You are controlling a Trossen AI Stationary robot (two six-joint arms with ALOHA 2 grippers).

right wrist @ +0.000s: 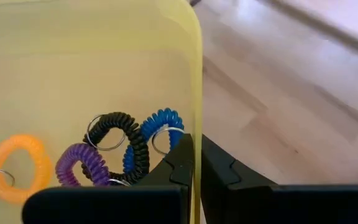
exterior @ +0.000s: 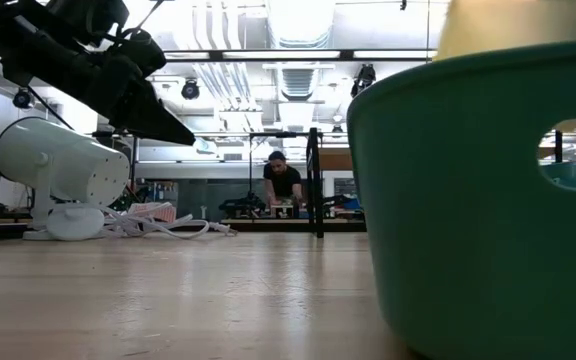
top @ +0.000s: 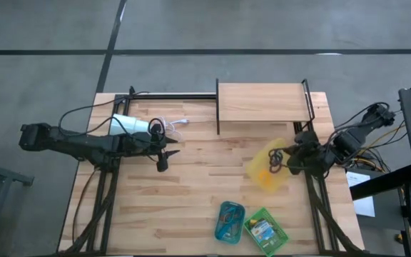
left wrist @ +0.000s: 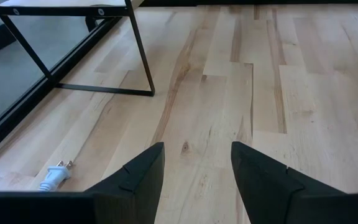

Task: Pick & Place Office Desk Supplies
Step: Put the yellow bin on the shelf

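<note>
We list a pale butcher-block wooden table (top: 191,193) carrying a low wooden shelf on a black wire frame (top: 262,103) at its far edge. Item one: a translucent yellow plastic tray (top: 266,171), lifted and tilted near the table's right side, its wall pinched between the closed fingers of the right gripper (right wrist: 194,165), one finger inside the tray and one outside. Inside that tray we count four coiled plastic loops with small metal rings: an orange coil loop (right wrist: 17,165), a purple coil loop (right wrist: 79,167), a black coil loop (right wrist: 120,140) and a blue coil loop (right wrist: 160,127), the black and blue ones overlapping just beside the inner finger. Item two: a teal plastic tray (top: 229,221) at the near edge, with small items in it too small for us to tell apart. Item three: a green plastic tray (top: 266,230), touching the teal one on its right, holding a yellow-and-green crayon box (top: 264,229). Item four: a white cylindrical lamp (top: 128,125) lying on the far left of the table, its white cord (top: 173,123) trailing to a white plug (left wrist: 55,176). The left gripper (left wrist: 197,171) hangs above bare wood near the lamp, fingers spread apart and holding nothing.
</note>
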